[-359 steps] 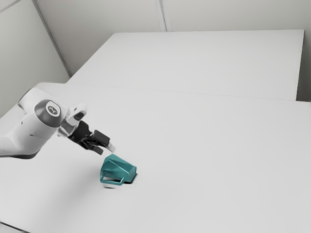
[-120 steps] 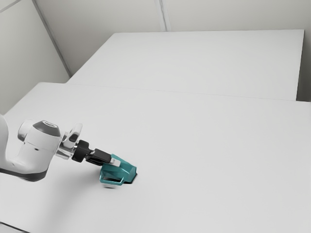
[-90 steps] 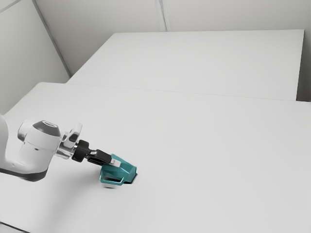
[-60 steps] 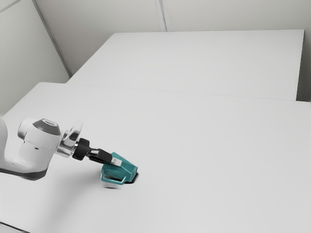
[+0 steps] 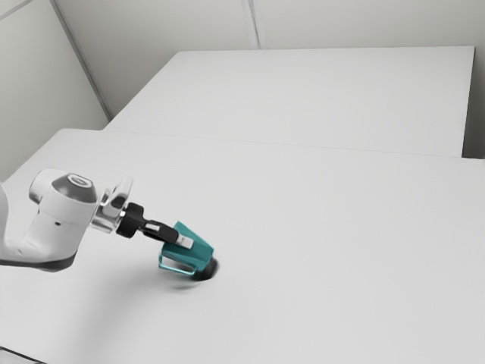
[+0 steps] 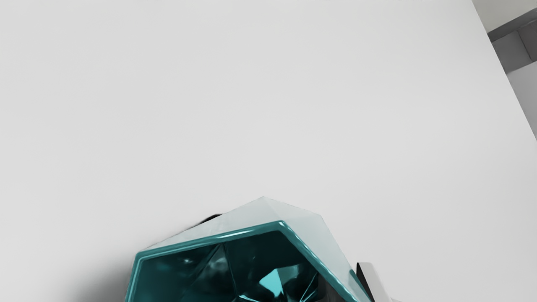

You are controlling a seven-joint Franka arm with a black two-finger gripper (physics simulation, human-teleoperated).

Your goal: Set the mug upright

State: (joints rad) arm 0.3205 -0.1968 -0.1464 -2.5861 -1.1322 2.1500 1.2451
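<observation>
Mug [image 5: 187, 255]: tilted, near left in the exterior view, now raised slightly off the worktop [image 5: 326, 235] and leaning a little steeper than before. End effector [image 5: 184, 242]: clamped on the mug's side, seemingly across its rim. Status: righting under way, not yet upright.
</observation>
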